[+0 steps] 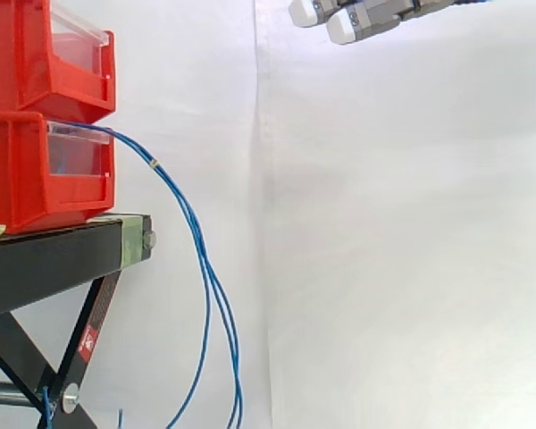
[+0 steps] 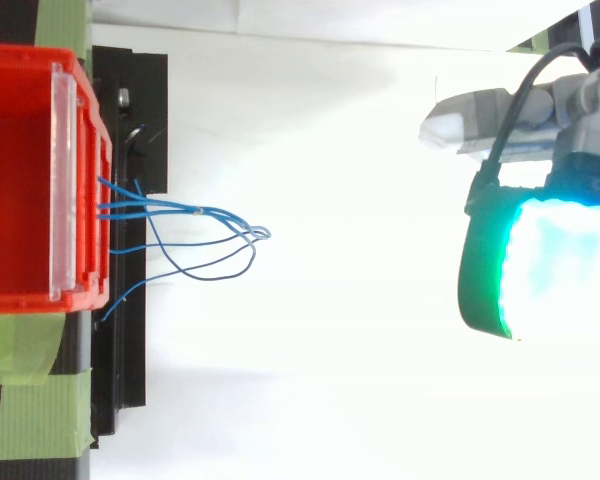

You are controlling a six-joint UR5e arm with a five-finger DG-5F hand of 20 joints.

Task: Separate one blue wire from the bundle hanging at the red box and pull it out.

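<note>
Nothing's pulled yet: the hand (image 1: 355,21), fingers straight and empty, hovers well apart from the blue wires (image 2: 198,210) hanging below it at the red box (image 1: 18,170).

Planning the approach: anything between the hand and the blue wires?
Nothing; the side view shows only bare white curtain between the hand and the blue wires.

The light was bright and even. In the top view the white backdrop (image 2: 330,150) glared nearly blank mid-frame, and my hand's (image 2: 540,260) green-cyan glow bloomed at the right edge. A faint grey shadow lay at lower left, beside the black stand (image 2: 120,370).
</note>
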